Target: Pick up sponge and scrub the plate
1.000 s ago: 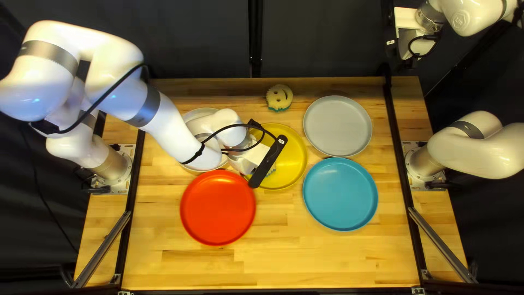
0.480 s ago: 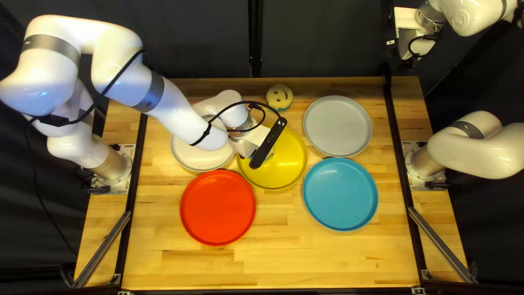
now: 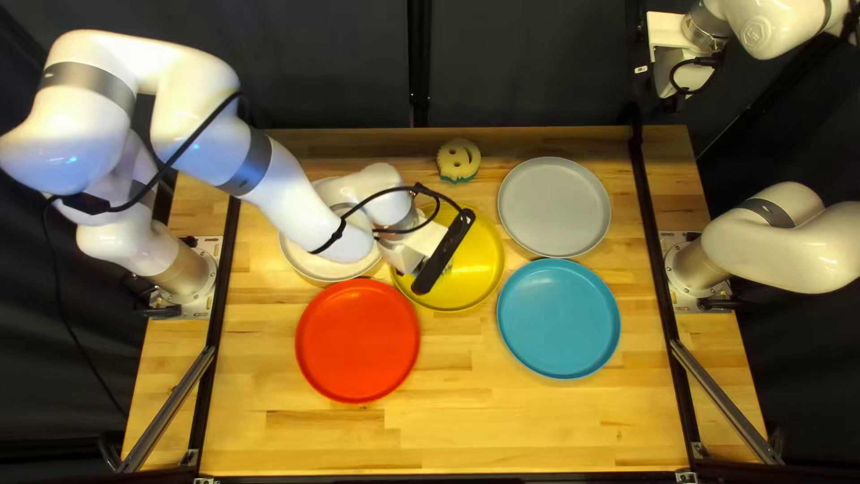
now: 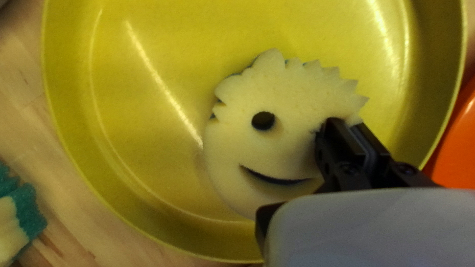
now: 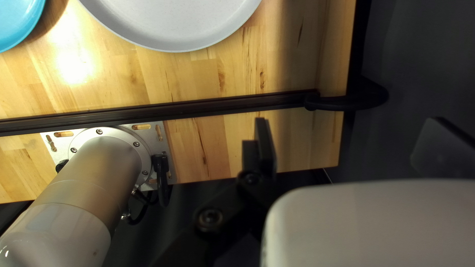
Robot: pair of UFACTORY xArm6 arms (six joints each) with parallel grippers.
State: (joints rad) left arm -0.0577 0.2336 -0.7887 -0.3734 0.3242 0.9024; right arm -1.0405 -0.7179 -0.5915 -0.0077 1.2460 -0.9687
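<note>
My left end effector is drawn narrow on a round, cream-coloured foam sponge with a smiling face and a spiky edge, pinching it near one side, about where the second eye should be. The sponge is inside the round, yellow, shallow-rimmed plate, face up, with slivers of a blue-green layer showing along its spikes; whether it presses on the plate's floor or hovers just above, I cannot tell. Over the last second the arm went toward the bench's far edge and has now come partway back, while the yellow plate has kept its place. I take that as a scrubbing stroke, so the pick-up is done and the wiping under way. The grip is off-centre, so the sponge could twist or its free side lift; even pressure and strokes reaching the wall would suit the next passes. Beside the yellow plate are a round red plate and a round off-white plate, the latter partly hidden by my left arm; a round light-grey plate and a round blue plate are on its other side. A second smiling sponge, cream and green, rests directly on the wooden bench, near its far edge. My right end effector is spread wide, away from the plates.
</note>
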